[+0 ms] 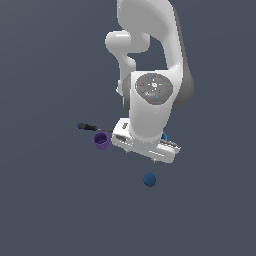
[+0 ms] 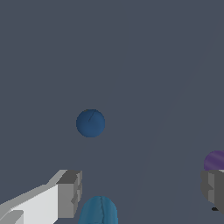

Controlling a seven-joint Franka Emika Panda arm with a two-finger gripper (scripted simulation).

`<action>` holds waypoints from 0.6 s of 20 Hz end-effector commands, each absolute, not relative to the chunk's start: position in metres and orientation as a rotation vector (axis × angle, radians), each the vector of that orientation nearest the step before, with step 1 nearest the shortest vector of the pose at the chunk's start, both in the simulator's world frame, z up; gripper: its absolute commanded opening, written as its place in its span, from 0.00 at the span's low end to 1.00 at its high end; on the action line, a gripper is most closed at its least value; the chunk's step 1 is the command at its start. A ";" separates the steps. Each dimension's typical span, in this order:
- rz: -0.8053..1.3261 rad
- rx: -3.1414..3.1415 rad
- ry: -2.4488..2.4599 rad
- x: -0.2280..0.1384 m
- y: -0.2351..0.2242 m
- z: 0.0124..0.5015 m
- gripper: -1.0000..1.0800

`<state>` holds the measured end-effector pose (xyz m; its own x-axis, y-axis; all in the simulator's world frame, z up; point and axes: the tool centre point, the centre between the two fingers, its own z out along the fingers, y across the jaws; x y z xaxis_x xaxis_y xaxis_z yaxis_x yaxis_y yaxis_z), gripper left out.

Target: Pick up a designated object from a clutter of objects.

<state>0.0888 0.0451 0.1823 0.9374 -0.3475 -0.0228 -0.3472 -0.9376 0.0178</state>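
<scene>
Exterior view shows the small, smooth, dark blue ball (image 1: 149,180) lying alone on the flat grey floor (image 1: 50,210), below the white robot arm (image 1: 150,100) and apart from the other things. Being round, the ball has no long axis and points in no direction. The small purple cup (image 1: 102,140) stands near the arm's hand, farther from the ball, and the thin black screwdriver (image 1: 88,126) lies just beyond this cup, its long axis running toward the exterior view's left. A light blue cup (image 1: 164,136) is mostly hidden behind the hand.

From the wrist view, the gripper (image 2: 142,188) has its fingers (image 2: 70,192) spread wide and holds nothing. The ball (image 2: 90,123) is free, not touching either finger.
</scene>
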 end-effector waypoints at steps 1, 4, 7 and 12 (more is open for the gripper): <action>-0.029 3.067 -0.624 0.100 0.056 0.160 0.96; -0.020 3.054 -0.698 0.111 0.067 0.137 0.96; -0.012 3.043 -0.758 0.118 0.076 0.117 0.96; -0.004 3.028 -0.828 0.126 0.087 0.094 0.96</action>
<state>0.1232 0.0841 0.0999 0.8680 -0.4966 -0.0044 -0.4966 -0.8680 0.0050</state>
